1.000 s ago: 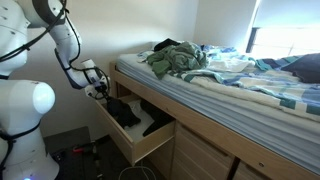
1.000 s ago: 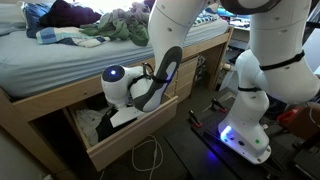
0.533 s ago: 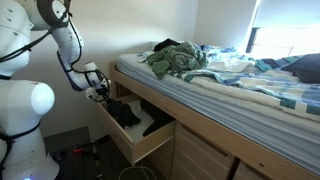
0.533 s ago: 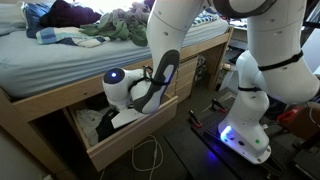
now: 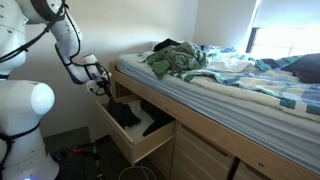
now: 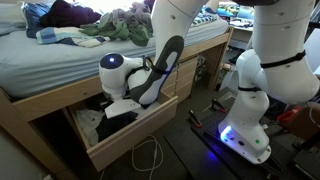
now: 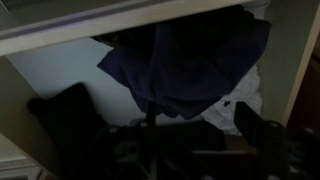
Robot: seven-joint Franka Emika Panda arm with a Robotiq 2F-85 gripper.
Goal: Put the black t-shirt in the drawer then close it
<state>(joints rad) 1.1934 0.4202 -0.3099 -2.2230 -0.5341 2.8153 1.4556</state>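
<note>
The drawer (image 5: 143,150) under the bed stands pulled out in both exterior views, its front panel (image 6: 135,133) facing the room. The black t-shirt (image 5: 124,112) lies crumpled inside it. In the wrist view the shirt (image 7: 190,55) spreads over lighter cloth on the drawer's pale bottom. My gripper (image 5: 102,86) hangs low at the drawer's far end, its fingertips still at the shirt. Its fingers (image 7: 250,125) stand wide apart with nothing between them, so it is open. In an exterior view the arm hides most of the drawer's inside, and the gripper (image 6: 118,108) sits over it.
The bed (image 5: 230,95) above carries a heap of green and dark clothes (image 5: 175,57) and striped bedding. A second dark item (image 5: 156,126) lies in the drawer. The robot's white base (image 6: 245,120) and floor cables (image 6: 150,160) stand by the drawer front.
The gripper opened and rose a little, leaving the black t-shirt lying in the drawer. The drawer has not moved.
</note>
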